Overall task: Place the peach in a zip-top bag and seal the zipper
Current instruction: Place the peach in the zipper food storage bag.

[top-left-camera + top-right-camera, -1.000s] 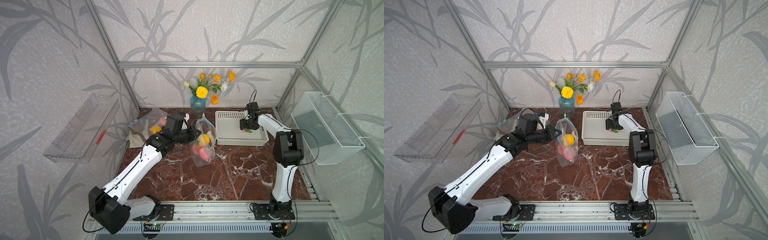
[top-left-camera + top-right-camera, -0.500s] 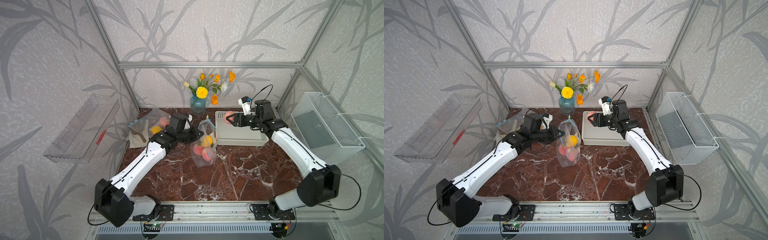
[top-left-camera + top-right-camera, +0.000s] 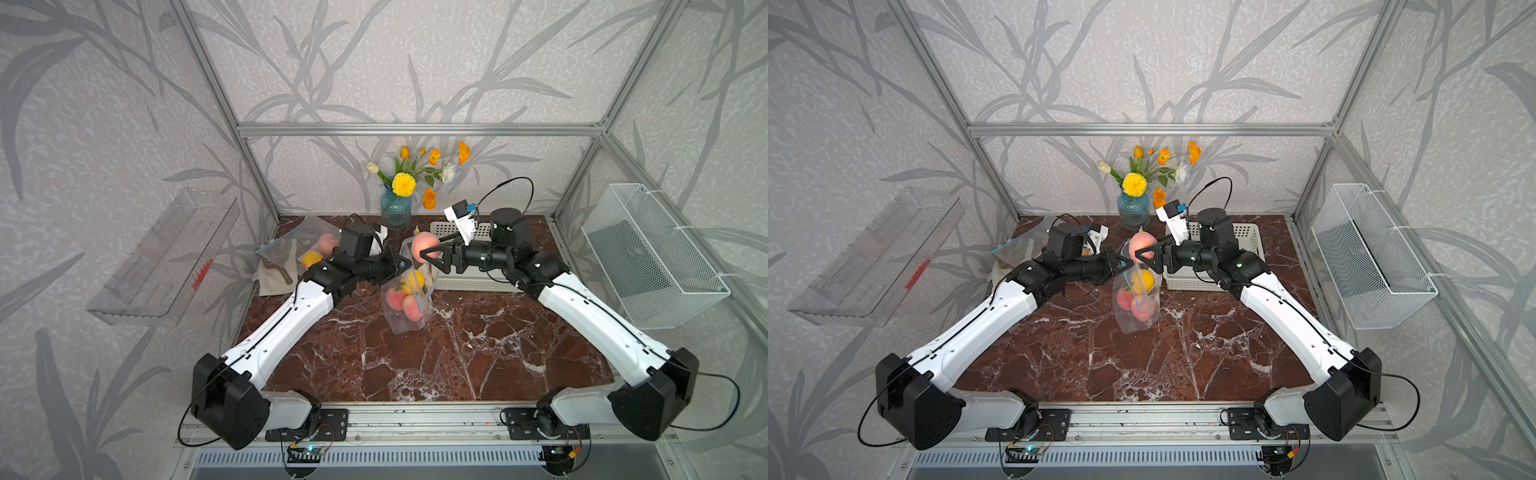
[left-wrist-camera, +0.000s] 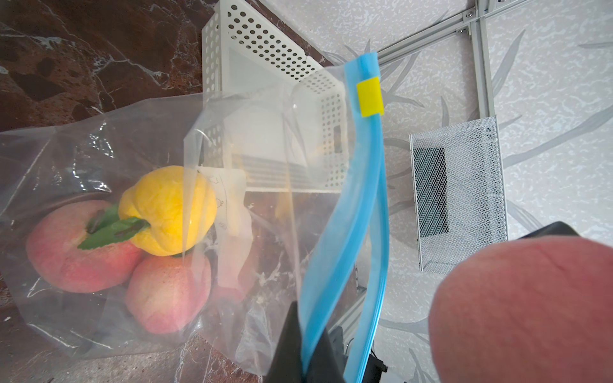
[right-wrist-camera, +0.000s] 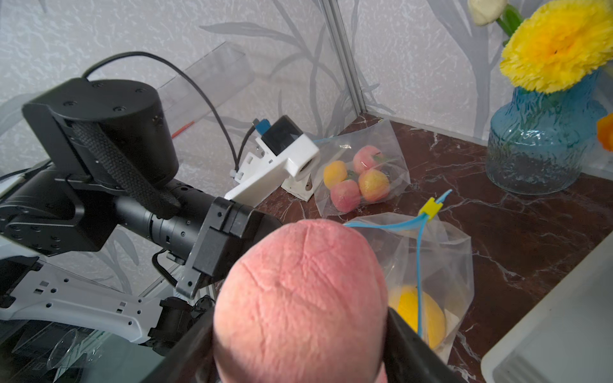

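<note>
My right pincer (image 3: 432,249) grips a round pink-red peach (image 3: 423,243), one finger on each side, just above the middle of both top views. The peach hangs at the open mouth of a clear zip-top plastic bag (image 3: 409,316), which stands on the dark red marble bench (image 3: 457,353). My left pincer (image 3: 397,266) is closed on the bag's blue zipper strip (image 4: 351,212), pinching it at the lower middle of the left wrist view. The yellow slider (image 4: 370,97) sits at the strip's other end, in the upper part of that view. Inside the bag lie a wrinkled yellow fruit (image 4: 169,209) and two pink peaches (image 4: 76,245). A white perforated plastic basket (image 3: 469,282) stands just right of the bag in both top views. A second clear bag of fruit (image 3: 307,245) lies at the bench's upper left.
</note>
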`<action>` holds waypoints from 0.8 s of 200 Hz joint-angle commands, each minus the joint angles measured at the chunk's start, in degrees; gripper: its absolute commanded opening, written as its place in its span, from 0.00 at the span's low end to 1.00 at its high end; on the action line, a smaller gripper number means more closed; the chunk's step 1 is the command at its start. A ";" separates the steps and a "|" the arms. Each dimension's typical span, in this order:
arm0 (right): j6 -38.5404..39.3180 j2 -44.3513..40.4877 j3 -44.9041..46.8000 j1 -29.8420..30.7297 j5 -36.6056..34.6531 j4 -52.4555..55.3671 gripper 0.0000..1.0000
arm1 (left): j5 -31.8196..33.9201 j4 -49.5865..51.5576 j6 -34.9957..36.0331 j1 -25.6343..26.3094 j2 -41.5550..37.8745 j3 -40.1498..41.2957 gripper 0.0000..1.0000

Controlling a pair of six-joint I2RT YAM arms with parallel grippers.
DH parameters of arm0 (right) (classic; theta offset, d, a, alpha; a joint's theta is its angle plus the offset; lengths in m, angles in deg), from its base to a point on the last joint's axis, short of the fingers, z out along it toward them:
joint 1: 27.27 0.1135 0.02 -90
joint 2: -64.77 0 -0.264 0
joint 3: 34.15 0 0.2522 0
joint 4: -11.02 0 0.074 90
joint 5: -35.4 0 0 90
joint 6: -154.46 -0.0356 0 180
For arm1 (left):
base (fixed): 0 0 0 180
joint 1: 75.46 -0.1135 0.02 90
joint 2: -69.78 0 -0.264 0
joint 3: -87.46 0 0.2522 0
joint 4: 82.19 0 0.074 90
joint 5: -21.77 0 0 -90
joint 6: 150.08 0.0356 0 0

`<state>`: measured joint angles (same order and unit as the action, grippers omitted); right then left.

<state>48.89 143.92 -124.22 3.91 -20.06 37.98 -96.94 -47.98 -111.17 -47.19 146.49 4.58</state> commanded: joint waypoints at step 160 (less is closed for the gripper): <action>3.02 -1.95 -2.11 0.78 -12.69 9.01 0.89 | 0.35 -2.96 -0.93 -0.16 -2.12 -3.16 0.04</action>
<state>52.39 146.07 -127.74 4.41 -27.95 48.51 -96.90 -50.43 -112.63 -47.19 145.94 2.76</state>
